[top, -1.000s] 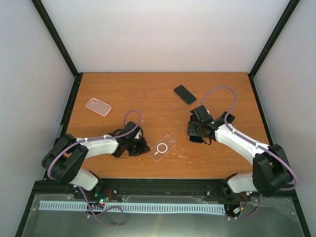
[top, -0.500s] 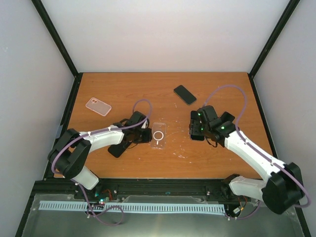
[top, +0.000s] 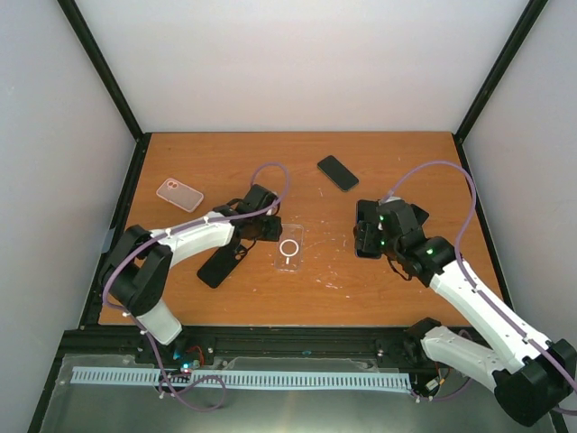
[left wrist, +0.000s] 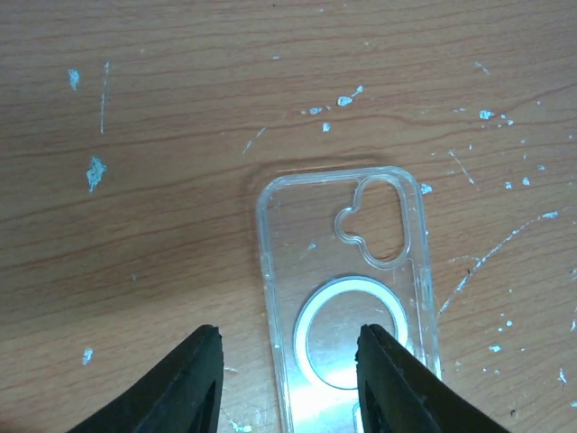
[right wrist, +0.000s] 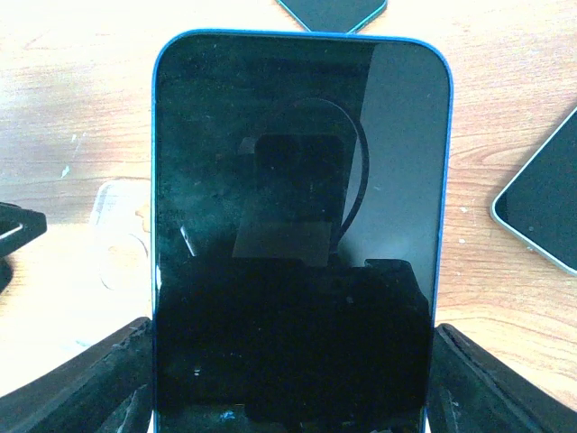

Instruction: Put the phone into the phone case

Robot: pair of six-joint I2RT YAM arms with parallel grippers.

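Observation:
The clear phone case [top: 288, 250] with a white ring lies flat on the table centre. It also shows in the left wrist view [left wrist: 347, 298]. My left gripper [top: 268, 228] is open just above it. Its fingers [left wrist: 203, 383] straddle the case's left half, with the gripper [left wrist: 293, 379] not holding anything. My right gripper [top: 372, 238] is shut on a blue-edged phone [top: 367, 236], held above the table right of the case. In the right wrist view the phone [right wrist: 297, 225] fills the frame, screen toward the camera, clamped at its sides by the gripper [right wrist: 293, 388].
A black phone [top: 219, 264] lies left of the case under my left arm. Another black phone [top: 338, 172] lies at the back centre. A pink case [top: 179, 194] lies at the far left. Dark phones show at the top [right wrist: 334, 11] and right [right wrist: 541, 212] edges of the right wrist view.
My left gripper swung the clear case from a slant near the front to straight at the centre, then moved up and left of it. My right arm rose with the phone.

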